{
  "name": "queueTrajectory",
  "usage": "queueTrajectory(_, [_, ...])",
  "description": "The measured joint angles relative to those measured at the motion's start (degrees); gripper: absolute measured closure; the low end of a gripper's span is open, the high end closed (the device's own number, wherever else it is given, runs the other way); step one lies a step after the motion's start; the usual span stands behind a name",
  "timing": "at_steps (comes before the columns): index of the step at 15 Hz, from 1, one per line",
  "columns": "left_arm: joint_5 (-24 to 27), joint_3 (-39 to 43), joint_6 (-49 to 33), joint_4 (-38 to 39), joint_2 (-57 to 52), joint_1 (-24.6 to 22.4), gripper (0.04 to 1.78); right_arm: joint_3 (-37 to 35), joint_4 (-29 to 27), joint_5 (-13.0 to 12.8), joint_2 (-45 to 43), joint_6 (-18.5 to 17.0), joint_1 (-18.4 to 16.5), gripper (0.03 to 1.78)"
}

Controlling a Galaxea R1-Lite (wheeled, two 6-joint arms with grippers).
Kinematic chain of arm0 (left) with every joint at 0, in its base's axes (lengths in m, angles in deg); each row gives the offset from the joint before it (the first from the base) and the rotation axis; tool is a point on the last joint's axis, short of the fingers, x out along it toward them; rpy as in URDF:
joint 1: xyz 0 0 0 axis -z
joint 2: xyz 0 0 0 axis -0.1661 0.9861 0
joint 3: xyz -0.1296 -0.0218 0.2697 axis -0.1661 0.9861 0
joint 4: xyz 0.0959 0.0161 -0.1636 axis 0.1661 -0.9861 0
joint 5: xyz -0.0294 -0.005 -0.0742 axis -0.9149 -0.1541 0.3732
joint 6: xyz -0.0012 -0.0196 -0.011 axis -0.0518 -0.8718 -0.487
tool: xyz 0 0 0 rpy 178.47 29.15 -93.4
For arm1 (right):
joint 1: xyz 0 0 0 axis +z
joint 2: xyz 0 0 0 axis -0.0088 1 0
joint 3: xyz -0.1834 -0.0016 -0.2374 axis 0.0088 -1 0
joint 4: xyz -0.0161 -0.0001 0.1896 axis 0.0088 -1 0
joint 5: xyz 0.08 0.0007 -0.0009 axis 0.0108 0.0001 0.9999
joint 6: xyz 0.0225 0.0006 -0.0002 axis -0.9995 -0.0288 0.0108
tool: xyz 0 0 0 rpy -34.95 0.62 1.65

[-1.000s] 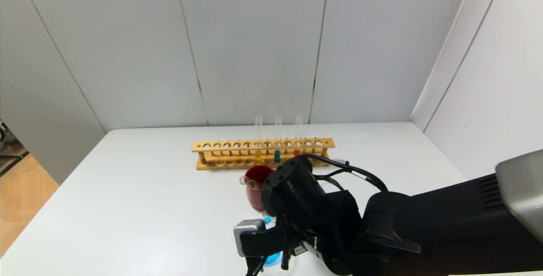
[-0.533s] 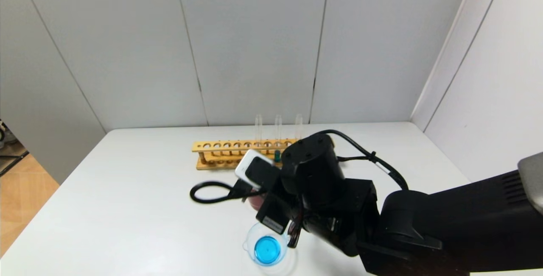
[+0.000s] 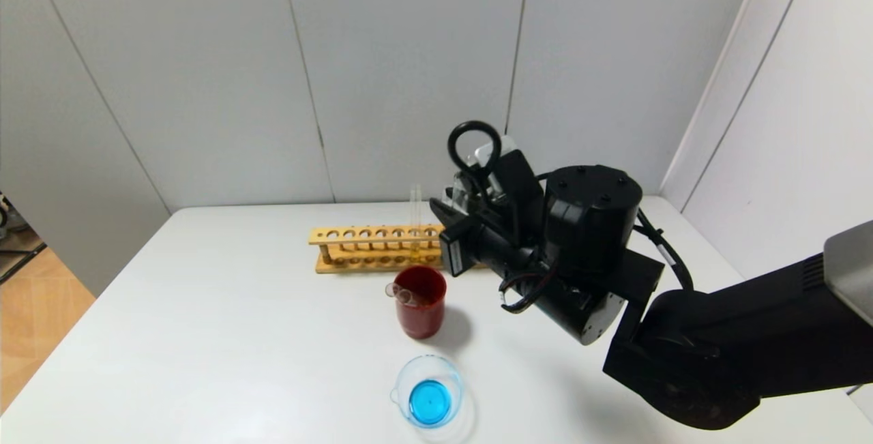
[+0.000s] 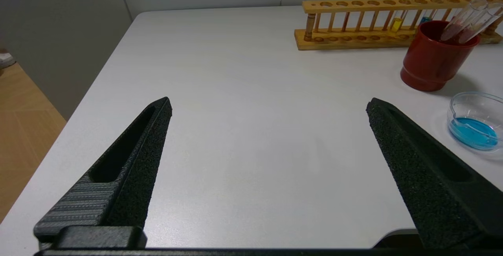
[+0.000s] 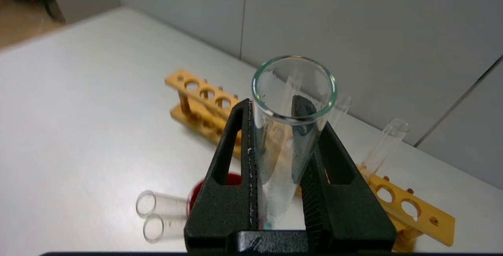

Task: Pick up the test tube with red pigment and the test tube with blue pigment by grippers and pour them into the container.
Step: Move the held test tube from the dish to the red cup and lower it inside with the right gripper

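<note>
My right gripper (image 3: 443,215) hangs above the table in front of the wooden rack (image 3: 368,247), right of the red cup. It is shut on a clear test tube (image 5: 289,130) with only a blue trace at its bottom, its mouth pointing up toward the wrist (image 5: 275,104) camera. The glass container (image 3: 428,397) stands near the table's front and holds bright blue liquid; it also shows in the left wrist view (image 4: 473,124). The red-pigment tube is hidden behind the right gripper. My left gripper (image 4: 268,104) is open and empty over the table's left side.
A dark red cup (image 3: 421,302) with two empty tubes (image 3: 401,292) leaning out stands between rack and container. A tube with yellow liquid (image 3: 415,222) stands in the rack. Two more tubes (image 5: 383,146) stand in the rack beyond my right jaws. Grey wall panels close off the back and right.
My right gripper has lifted from low over the container and swung up and back toward the rack, still holding the tube. The container with blue liquid is now uncovered.
</note>
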Motion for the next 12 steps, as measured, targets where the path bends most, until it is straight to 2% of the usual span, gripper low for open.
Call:
queueTrajectory(3, [0.0,0.0,-0.06,0.0,0.0,0.0,0.07,0.52,1.02,0.32,0.17,-5.25,-0.39,1.42])
queueTrajectory(8, [0.0,0.0,-0.02,0.02,0.0,0.0,0.07,3.52,1.11,1.1,4.02,-11.35,-0.02,1.42])
queueTrajectory(12, [0.0,0.0,0.0,0.02,0.0,-0.02,0.07,4.01,1.13,3.39,7.25,-11.73,0.38,1.42])
